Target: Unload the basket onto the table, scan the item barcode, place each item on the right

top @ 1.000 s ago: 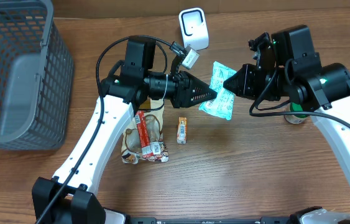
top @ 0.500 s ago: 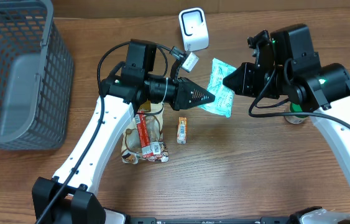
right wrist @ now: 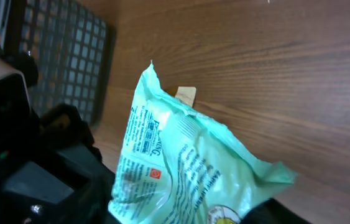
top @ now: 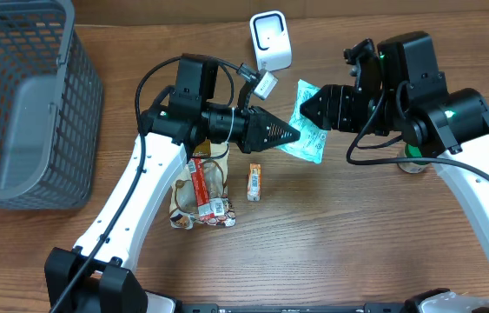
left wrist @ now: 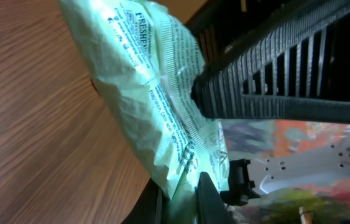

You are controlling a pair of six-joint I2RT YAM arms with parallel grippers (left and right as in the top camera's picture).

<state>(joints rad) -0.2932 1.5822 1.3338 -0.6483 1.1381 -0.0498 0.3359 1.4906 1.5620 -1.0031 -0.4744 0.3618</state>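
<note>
The pale green crinkled plastic packet (left wrist: 143, 93) bears dark capitals beginning "FRESHE", well above the left gripper's fingers (left wrist: 207, 194). The finer lines nearer them are too small to read.

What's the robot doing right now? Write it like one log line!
stage: handover | left gripper: shut on green packet | right gripper: open | white scanner: apart from packet

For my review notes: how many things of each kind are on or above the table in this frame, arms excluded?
Packaged goods: 4 (mint-green packet, small bar, brown bag, red stick pack)
Basket: 1
Scanner: 1
Round item, partly hidden by the right arm: 1
Total: 7
</note>
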